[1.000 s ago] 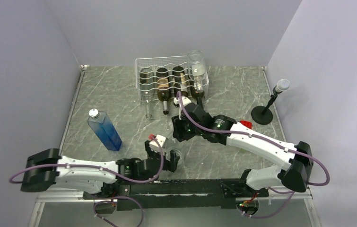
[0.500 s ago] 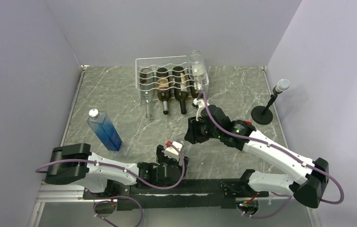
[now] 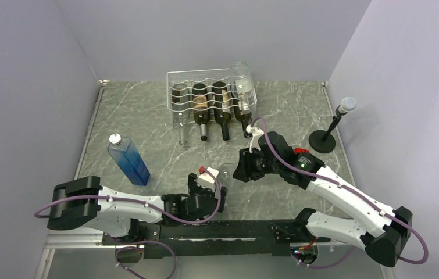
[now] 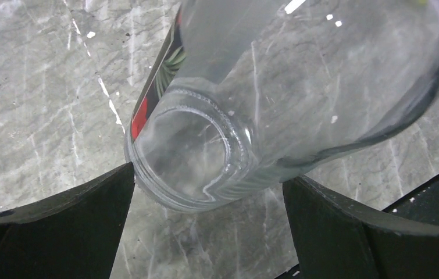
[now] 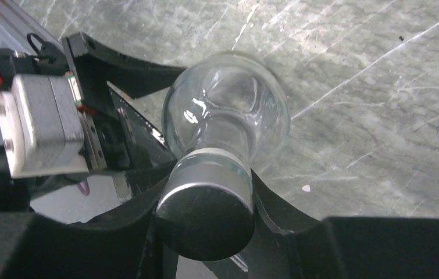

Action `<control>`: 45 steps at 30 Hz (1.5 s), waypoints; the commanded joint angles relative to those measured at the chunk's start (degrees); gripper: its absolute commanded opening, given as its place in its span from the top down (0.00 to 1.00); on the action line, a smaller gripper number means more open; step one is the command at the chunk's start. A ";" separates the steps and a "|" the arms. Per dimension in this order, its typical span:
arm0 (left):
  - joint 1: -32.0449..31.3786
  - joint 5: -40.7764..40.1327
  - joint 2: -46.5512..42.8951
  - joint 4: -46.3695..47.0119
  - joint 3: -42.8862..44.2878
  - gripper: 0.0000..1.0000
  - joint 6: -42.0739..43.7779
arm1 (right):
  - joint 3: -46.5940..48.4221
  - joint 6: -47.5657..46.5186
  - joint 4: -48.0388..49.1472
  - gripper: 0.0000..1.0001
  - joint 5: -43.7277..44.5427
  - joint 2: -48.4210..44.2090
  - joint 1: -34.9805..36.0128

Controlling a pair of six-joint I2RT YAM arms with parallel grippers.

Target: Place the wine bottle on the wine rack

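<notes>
A clear glass wine bottle [image 3: 226,170] with a silver cap [image 5: 208,200] hangs over the table's near middle. My right gripper [image 5: 208,203] is shut on its neck just below the cap. The bottle's round base [image 4: 189,152] points toward my left gripper [image 4: 208,177], which is open with one black finger [image 4: 60,226] on each side of the base, the left one about touching it. The white wire wine rack [image 3: 177,77] stands at the back centre and holds several bottles, one clear bottle [image 3: 241,78] resting on its right end.
A tall blue square bottle [image 3: 128,160] stands left of centre. A black round-footed stand [image 3: 323,141] with a grey knob sits at the right. Grey walls close in the table on the left, back and right.
My right arm has drawn back from the rack toward the near side, carrying the clear bottle. My left gripper has barely moved, and its open fingers flank the bottle's base.
</notes>
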 commanded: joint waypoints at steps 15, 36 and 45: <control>2.15 7.95 -9.95 21.42 -9.86 0.01 11.06 | 14.51 -2.93 -8.14 1.00 15.38 8.14 14.40; 2.06 7.27 -42.40 -0.33 -15.72 0.01 4.84 | 26.86 -3.79 -9.91 0.25 23.01 22.09 21.24; 2.06 6.39 -58.21 -11.41 -15.94 0.01 3.49 | 30.73 -5.44 -10.48 0.34 22.41 28.61 20.74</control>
